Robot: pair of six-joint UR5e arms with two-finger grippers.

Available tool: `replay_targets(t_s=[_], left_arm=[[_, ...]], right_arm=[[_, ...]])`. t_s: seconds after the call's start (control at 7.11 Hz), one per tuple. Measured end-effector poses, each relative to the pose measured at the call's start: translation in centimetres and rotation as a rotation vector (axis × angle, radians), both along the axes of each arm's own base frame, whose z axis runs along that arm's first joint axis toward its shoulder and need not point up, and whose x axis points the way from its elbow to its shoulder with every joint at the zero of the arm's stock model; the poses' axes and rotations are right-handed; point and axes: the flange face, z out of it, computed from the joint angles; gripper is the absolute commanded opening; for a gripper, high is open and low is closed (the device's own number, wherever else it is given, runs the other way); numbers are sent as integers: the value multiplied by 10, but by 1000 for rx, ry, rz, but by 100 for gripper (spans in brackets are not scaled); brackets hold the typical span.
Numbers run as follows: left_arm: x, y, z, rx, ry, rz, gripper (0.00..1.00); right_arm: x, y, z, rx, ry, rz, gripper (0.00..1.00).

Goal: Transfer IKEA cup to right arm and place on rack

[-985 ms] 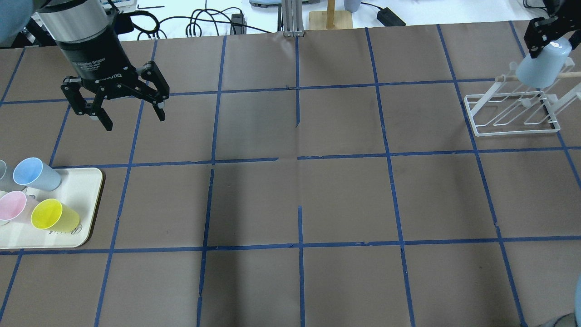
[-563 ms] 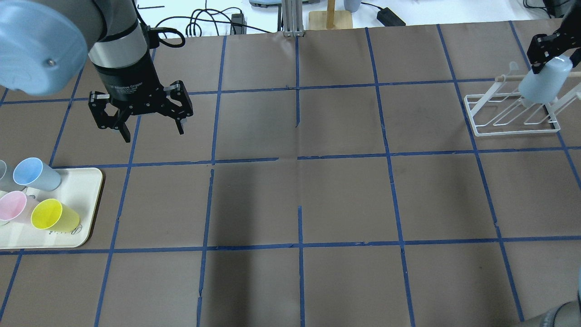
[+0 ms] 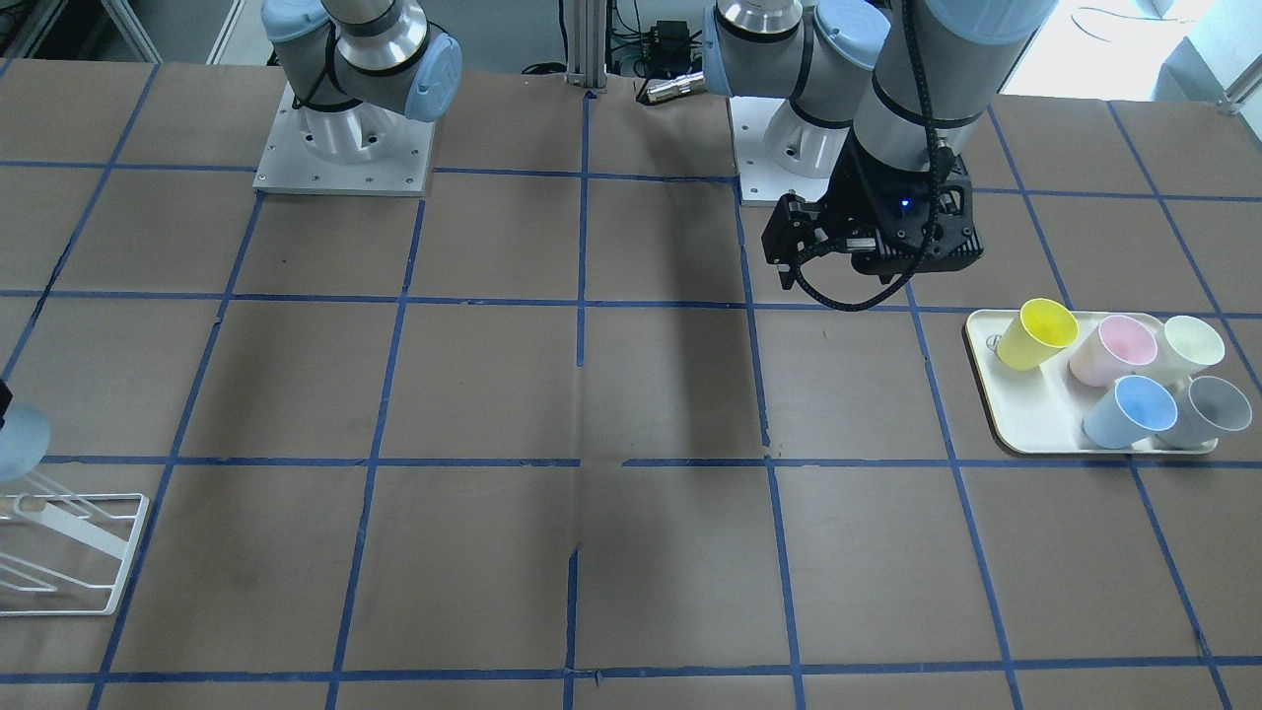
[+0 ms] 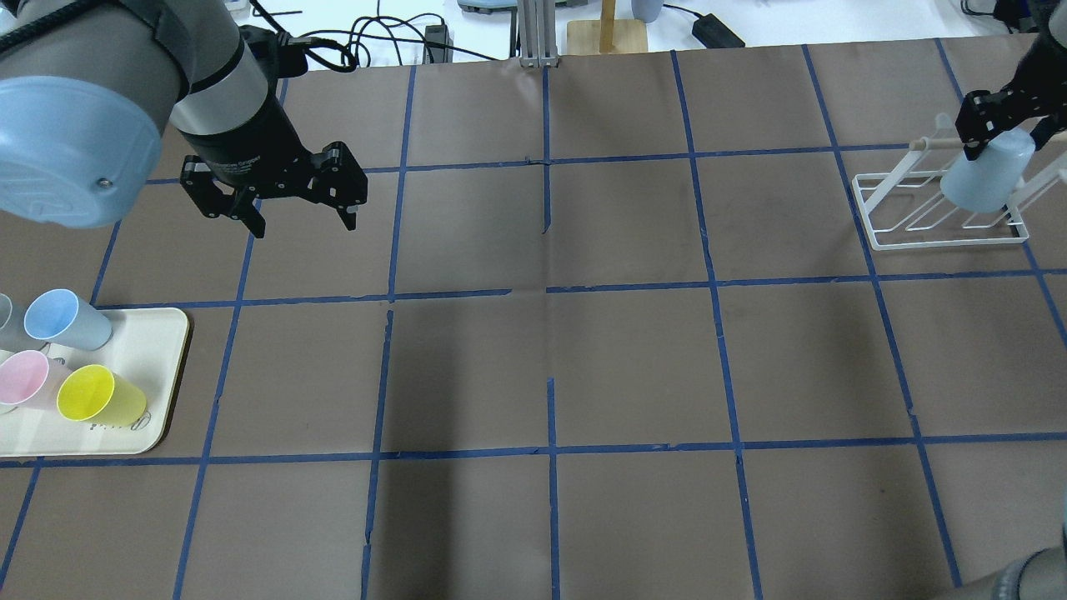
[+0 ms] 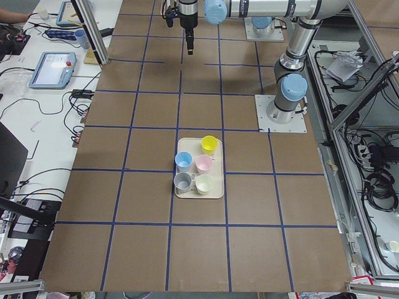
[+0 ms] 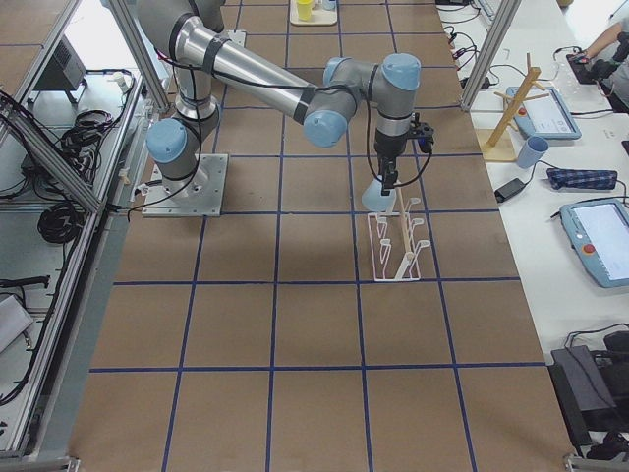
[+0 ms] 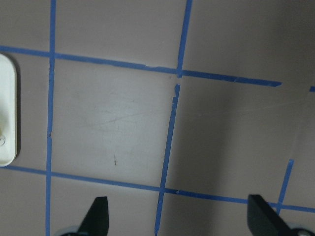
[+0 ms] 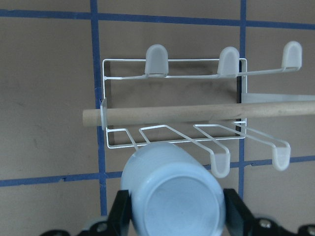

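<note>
right gripper (image 4: 1004,133): jaws closed on the pale blue ikea cup (image 4: 984,179), pinching it near its base, mouth down and tilted. the cup hangs over the white wire rack (image 4: 950,243), beside the wooden rod (image 8: 172,115), above a row of capped prongs; contact with a prong cannot be told. left gripper (image 4: 305,227): jaws open, empty, above the tabletop (image 4: 633,367). cream tray (image 4: 162,375) well apart from the rack, carrying a second blue cup (image 4: 67,319), pink cup (image 4: 23,379) and yellow cup (image 4: 98,396).

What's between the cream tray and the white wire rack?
Overhead view: only bare brown table with blue tape lines separates the cream tray and white wire rack.
</note>
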Motion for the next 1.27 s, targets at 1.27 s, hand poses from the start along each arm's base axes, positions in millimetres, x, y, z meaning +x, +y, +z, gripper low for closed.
replay_targets(t_s=[1.27], left_arm=[[28, -5, 2, 27, 2, -36, 100]], right_arm=[[20, 3, 50, -79, -23, 51, 100]])
